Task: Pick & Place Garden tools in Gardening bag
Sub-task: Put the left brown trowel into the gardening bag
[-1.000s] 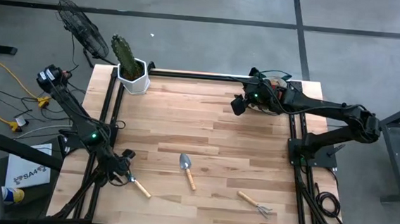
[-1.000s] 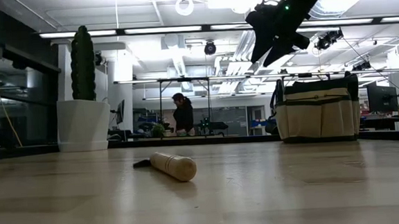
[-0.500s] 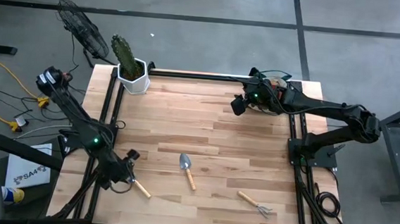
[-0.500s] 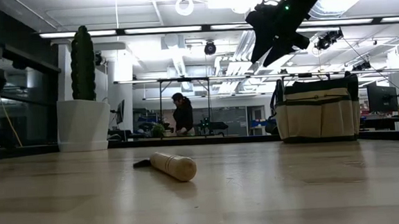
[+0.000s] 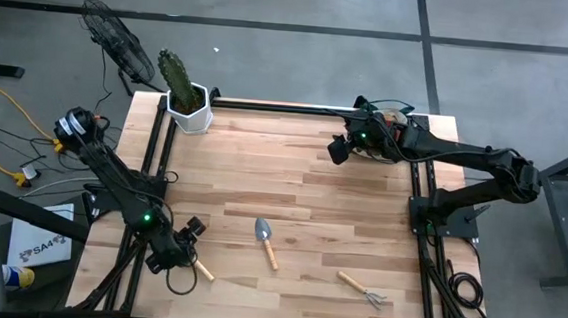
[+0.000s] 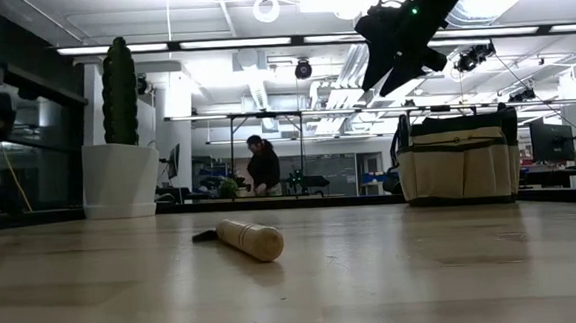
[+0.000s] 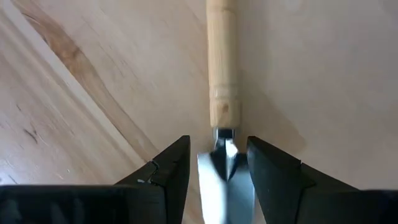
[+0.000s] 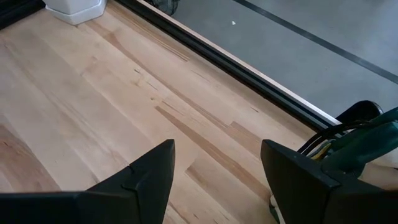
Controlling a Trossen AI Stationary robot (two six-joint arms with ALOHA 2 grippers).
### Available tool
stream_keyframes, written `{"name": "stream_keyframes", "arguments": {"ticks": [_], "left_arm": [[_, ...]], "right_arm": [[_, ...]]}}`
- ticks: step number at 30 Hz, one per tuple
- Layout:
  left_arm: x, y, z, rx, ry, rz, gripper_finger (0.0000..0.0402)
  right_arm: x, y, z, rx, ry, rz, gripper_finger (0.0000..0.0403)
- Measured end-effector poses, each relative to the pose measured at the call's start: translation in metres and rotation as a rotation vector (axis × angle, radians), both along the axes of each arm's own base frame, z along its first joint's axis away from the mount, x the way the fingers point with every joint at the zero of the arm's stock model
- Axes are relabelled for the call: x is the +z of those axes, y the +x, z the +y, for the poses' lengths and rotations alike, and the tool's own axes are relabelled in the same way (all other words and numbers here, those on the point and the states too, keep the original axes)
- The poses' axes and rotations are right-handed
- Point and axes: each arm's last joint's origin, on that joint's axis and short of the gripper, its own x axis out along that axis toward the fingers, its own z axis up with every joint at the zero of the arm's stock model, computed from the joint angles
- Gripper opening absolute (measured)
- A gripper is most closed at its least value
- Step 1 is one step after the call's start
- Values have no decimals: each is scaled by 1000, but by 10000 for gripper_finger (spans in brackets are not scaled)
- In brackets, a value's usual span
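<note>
From above, the left gripper straddles a trowel near the table's front left edge; another trowel and a rake lie loose, unpacked. At table level, the tan bag stands far back. Left wrist: fingers spread around the steel neck, not pinching. Right gripper hangs open near the bag.

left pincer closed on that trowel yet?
Not visibly. The left pincer straddles the wooden-handled metal trowel lying flat on the wooden table, gaps showing beside the blade. Contact: cannot tell.
</note>
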Motion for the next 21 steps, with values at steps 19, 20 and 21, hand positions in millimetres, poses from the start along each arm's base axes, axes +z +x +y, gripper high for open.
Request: {"name": "stream_keyframes", "arguments": {"ticks": [19,20,21], "left_arm": [[-2,5,-4,-91,32,-59,152],[-2,4,-4,-91,26,-53,152],[-2,4,-5,-90,17,-45,152]], "right_arm": [[0,0,0,16,8,4,231],[0,0,1,17,10,3,231],[0,0,1,18,10,3,231]]}}
